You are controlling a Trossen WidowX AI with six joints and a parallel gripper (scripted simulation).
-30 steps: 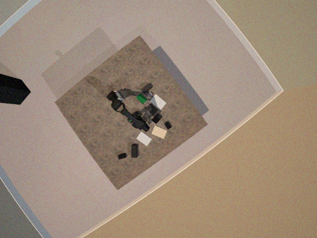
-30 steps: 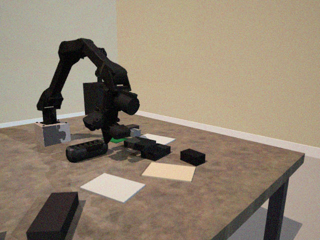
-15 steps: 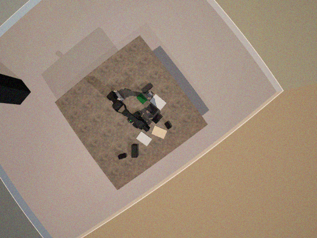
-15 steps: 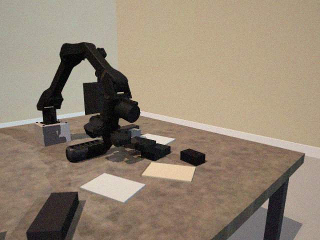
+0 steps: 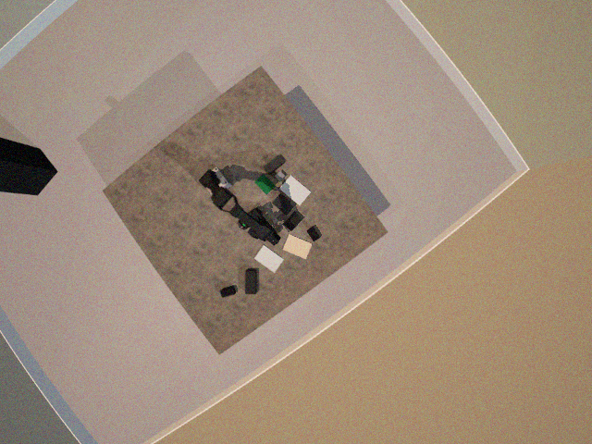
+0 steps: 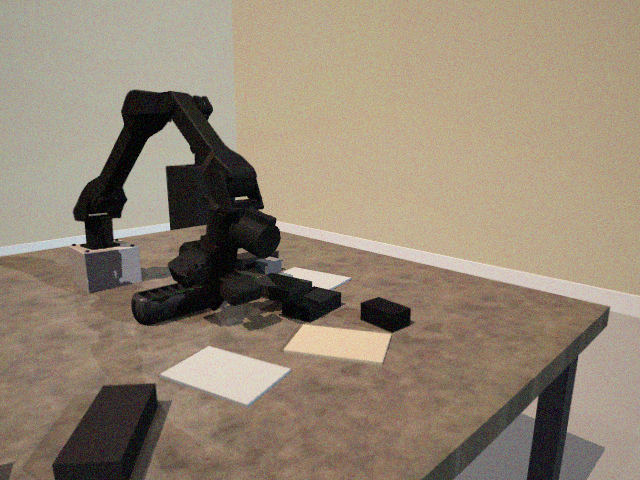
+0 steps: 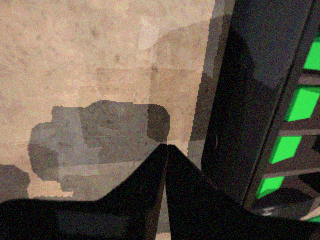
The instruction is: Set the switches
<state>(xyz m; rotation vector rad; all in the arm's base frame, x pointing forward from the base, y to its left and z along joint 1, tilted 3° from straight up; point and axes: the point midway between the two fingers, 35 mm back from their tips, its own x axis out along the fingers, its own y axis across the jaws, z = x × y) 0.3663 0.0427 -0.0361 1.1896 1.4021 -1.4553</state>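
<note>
The dark grey controller unit (image 6: 155, 303) (image 7: 247, 100) (image 5: 246, 227) lies flat on its base on the bench, switches facing up. In the wrist view several of its rocker switches (image 7: 301, 103) show bright green ends along the right edge; the rest of the row is cut off. My gripper (image 7: 166, 151) is shut and empty. Its tips point down at bare bench right beside the unit's long side, very low. In the exterior view the arm is folded down over the unit and hides the fingers and the unit's right end.
Black modules (image 6: 310, 302) and a small black block (image 6: 385, 312) lie right of the unit. A white plate (image 6: 224, 373), a cream plate (image 6: 338, 343) and a long black box (image 6: 105, 431) lie in front. A green board (image 5: 264, 183) and another white plate (image 5: 296, 190) lie behind.
</note>
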